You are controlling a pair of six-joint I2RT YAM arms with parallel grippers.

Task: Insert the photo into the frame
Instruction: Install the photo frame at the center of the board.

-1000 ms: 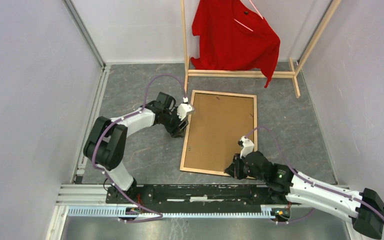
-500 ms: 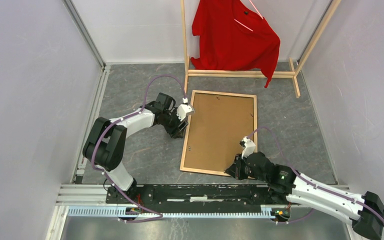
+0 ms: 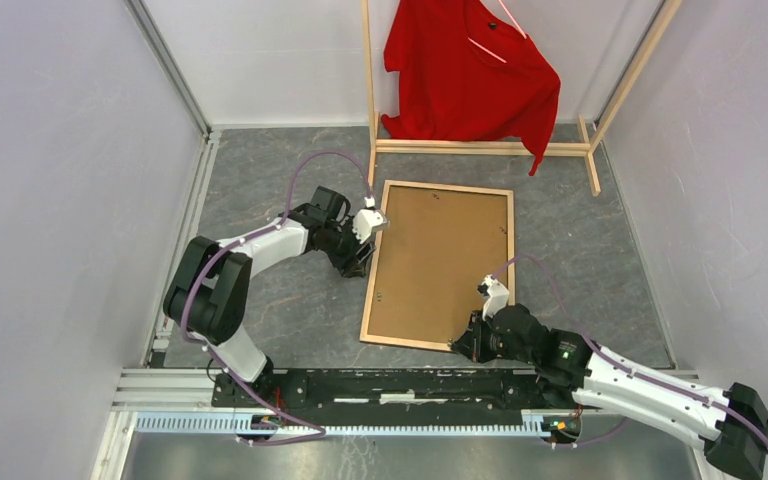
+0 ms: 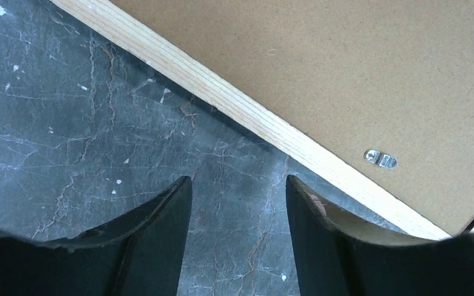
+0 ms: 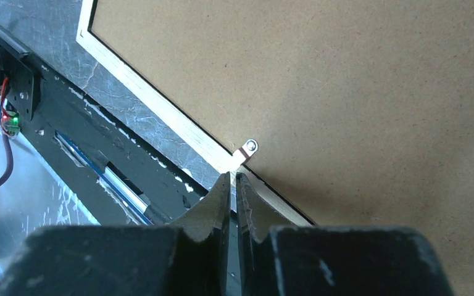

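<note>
right jaws have narrowed to a slit at the near rail of the frame; left jaws stay half open, empty, above the worktop.

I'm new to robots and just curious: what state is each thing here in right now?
frame: lying flat, wooden back up.
backing board: seated inside the frame.
left gripper: open, over the table beside the frame.
right gripper: nearly closed, tips at the frame's near rail.
red shirt: hanging on the rack.
</note>
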